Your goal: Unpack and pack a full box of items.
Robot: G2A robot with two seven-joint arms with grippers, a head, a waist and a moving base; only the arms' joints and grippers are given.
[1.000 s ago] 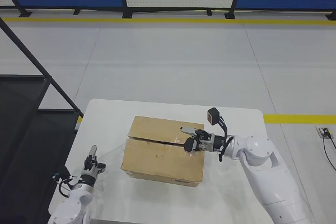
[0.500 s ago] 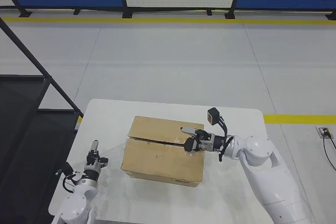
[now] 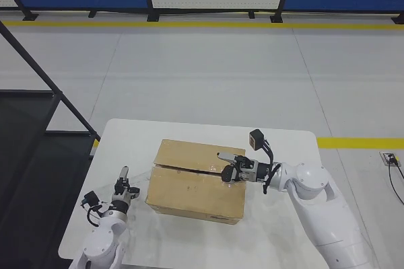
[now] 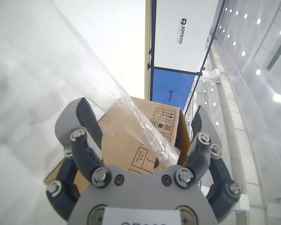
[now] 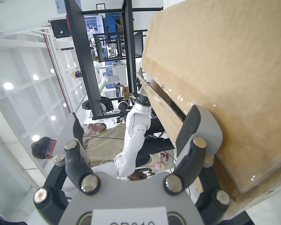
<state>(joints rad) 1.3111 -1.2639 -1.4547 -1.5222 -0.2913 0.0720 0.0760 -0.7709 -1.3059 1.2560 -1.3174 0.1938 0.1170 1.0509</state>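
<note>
At 9 o'clock from the box (image 3: 188,195), which sits in the middle of the counter (image 3: 283,148), the left claw (image 3: 124,175) has slid closer, wide open, while the right claw (image 3: 222,166), open too, stays on its top at 3 o'clock, so unpacking looks ready to start.

You have one box (image 3: 188,210) on one table (image 3: 289,144). Count two top flaps on it, the far flap (image 3: 198,155) and the near flap (image 3: 188,188), with one seam (image 3: 188,169) between them. You have two grippers at the box: the left gripper (image 3: 124,173) and the right gripper (image 3: 223,165). Each carries two fingers, four in all. You have one strip of clear film (image 4: 154,139). Printed marks (image 4: 163,114) on the box's end face number at least four; the film covers part of that face, so this count is partial.
</note>
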